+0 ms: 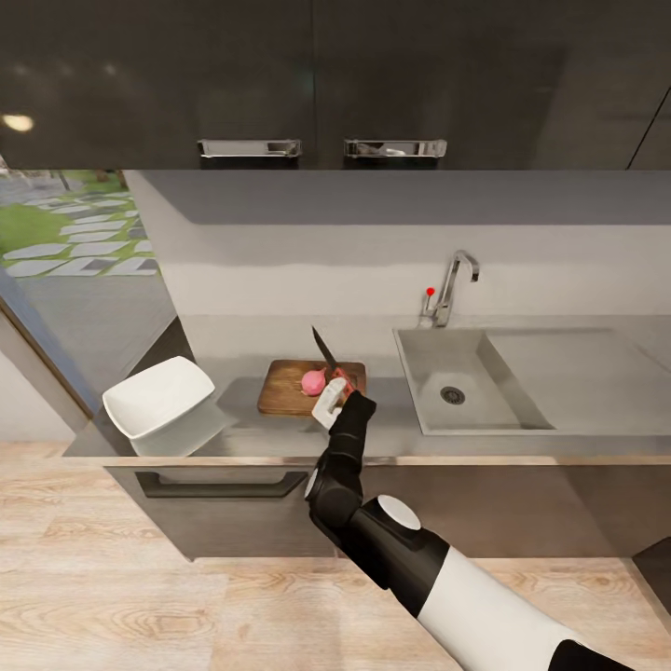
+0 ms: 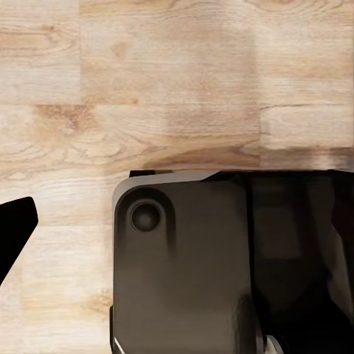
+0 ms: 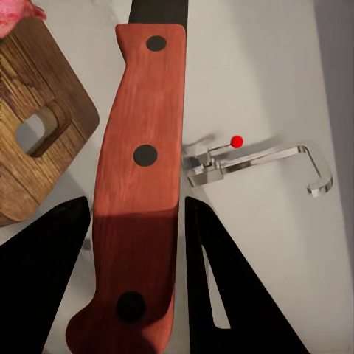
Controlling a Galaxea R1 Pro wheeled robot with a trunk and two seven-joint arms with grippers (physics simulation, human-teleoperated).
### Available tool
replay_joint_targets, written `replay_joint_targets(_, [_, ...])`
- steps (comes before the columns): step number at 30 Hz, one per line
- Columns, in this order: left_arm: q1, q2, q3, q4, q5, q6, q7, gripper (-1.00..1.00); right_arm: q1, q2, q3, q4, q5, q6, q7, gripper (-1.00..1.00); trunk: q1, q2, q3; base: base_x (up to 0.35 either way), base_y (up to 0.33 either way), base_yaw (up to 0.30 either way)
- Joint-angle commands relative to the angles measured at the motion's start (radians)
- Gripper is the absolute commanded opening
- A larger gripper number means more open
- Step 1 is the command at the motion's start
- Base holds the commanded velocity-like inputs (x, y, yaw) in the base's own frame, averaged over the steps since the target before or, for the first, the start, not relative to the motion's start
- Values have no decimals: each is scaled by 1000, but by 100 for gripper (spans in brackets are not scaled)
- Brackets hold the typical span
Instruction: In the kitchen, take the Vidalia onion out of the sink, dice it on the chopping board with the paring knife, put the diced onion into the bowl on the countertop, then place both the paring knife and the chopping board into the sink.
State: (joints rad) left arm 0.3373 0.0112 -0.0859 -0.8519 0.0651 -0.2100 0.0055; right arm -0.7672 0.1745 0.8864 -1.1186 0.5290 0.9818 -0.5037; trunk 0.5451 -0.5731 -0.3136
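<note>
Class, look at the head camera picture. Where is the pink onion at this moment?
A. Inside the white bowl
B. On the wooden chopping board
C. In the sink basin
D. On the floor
B: the onion lies on the chopping board, left of the sink, beside the knife in the right gripper.

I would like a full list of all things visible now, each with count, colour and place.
Vidalia onion: one, pink, on the chopping board.
chopping board: one, dark brown, on the countertop left of the sink.
paring knife: one, dark blade, red handle, held above the board.
bowl: one, white, at the countertop's left end.
sink: one, grey, with nothing in its basin.
tap: one, chrome with red dot, behind the sink.
countertop: one, grey.
right gripper: one, black fingers, shut on the knife handle.
</note>
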Motion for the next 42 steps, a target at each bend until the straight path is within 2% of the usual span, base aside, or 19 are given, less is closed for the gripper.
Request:
replay_joint_targets(1, [0, 1, -3, -1, 7, -2, 1, 100, -1, 0, 3, 0, -5, 5, -7, -100, 0, -1, -1, 0, 0, 0])
replay_joint_targets(15, [0, 1, -3, -2, 7, -2, 1, 100, -1, 0, 7, 4, -6, 5, -6, -100, 0, -1, -1, 8, 6, 0])
replay_joint_targets(21, [0, 1, -3, -2, 7, -2, 1, 100, -1, 0, 47, 31, -6, 3, -6, -100, 0, -1, -1, 25, 15, 0])
replay_joint_targets(25, [0, 1, -3, -2, 6, -2, 1, 100, -1, 0, 55, 38, -6, 3, -6, -100, 0, -1, -1, 3, 2, 0])
replay_joint_targets(42, [0, 1, -3, 0, 7, -2, 1, 100, -1, 0, 56, 45, -6, 3, -7, -100, 0, -1, -1, 0, 0, 0])
